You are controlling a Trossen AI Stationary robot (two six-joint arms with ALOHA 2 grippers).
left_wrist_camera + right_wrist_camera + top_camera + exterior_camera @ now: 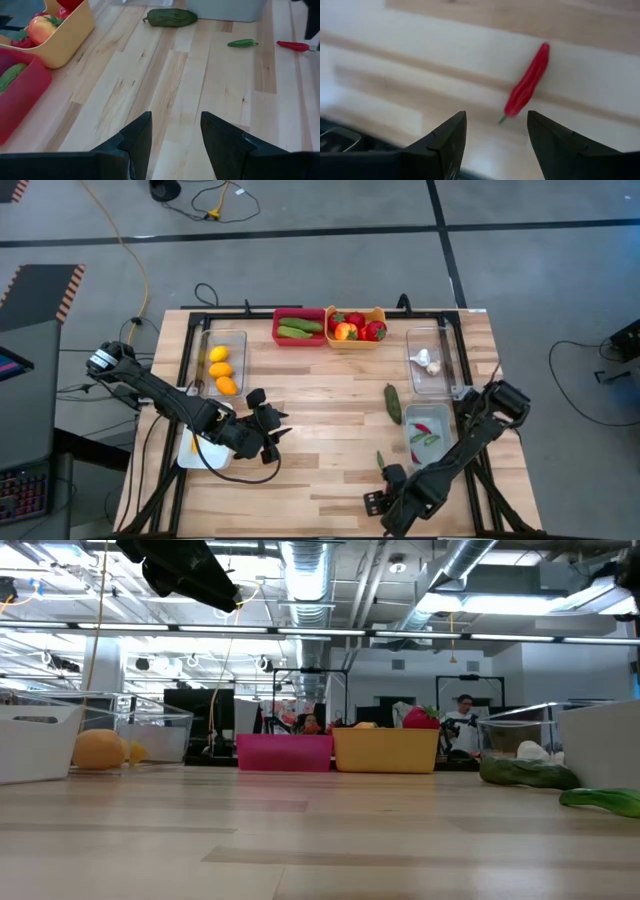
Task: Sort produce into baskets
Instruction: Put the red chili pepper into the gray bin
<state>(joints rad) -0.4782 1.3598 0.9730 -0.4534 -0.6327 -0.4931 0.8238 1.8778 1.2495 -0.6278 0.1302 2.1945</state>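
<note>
Right gripper [495, 132] open, empty, low at the table's near edge. Red chili [527, 85] lies flat just ahead of the fingers, long axis diagonal, stem toward the gripper. Left gripper [175, 135] open, empty. Farther off: cucumber [393, 402] on bare wood.

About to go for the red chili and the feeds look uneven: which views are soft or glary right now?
Right wrist view: motion-smeared, though the red chili reads clearly just beyond the open right hand. Left wrist view: sharp, with crisp wood grain and a crisp dark cucumber. Low view: bright ceiling lights glare in the background, near tabletop soft. High view: evenly lit, no harsh shadows.
</note>
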